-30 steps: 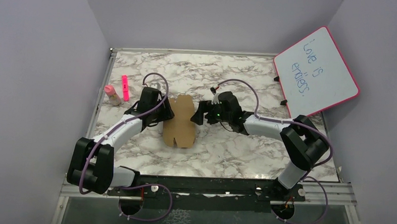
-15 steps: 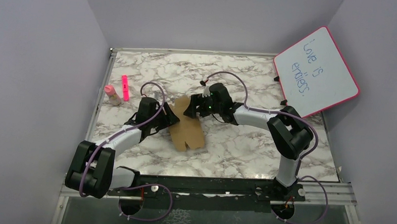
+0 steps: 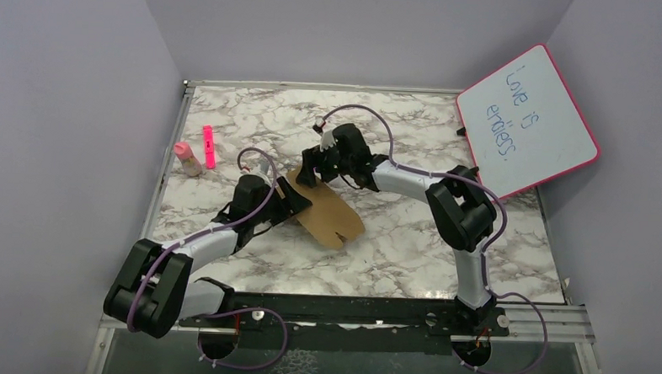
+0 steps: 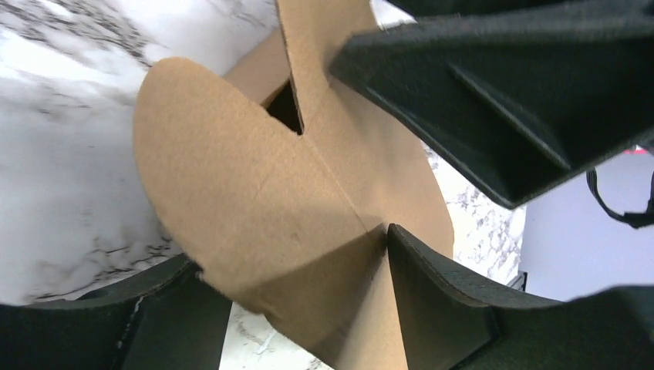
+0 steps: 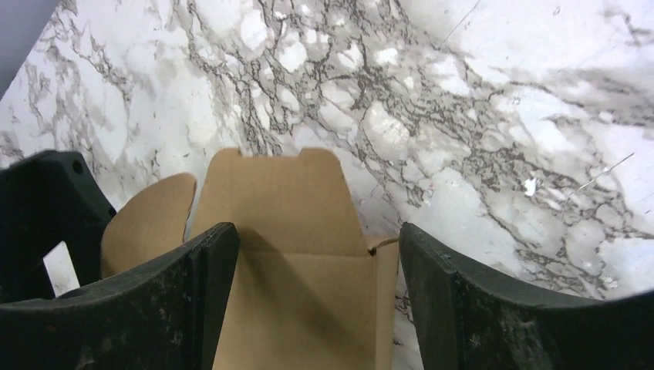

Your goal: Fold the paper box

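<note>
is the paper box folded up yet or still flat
Not folded shut: the paper box has its end flap and rounded tabs spread open.

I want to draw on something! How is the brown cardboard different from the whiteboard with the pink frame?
The paper box is plain brown with nothing written on it; the whiteboard is white with blue handwriting. The paper box has rounded flaps and a notch; the whiteboard is a pink-framed rectangle. The paper box is in the middle of the marble table; the whiteboard sits tilted at its far right corner. Both look thin.
</note>
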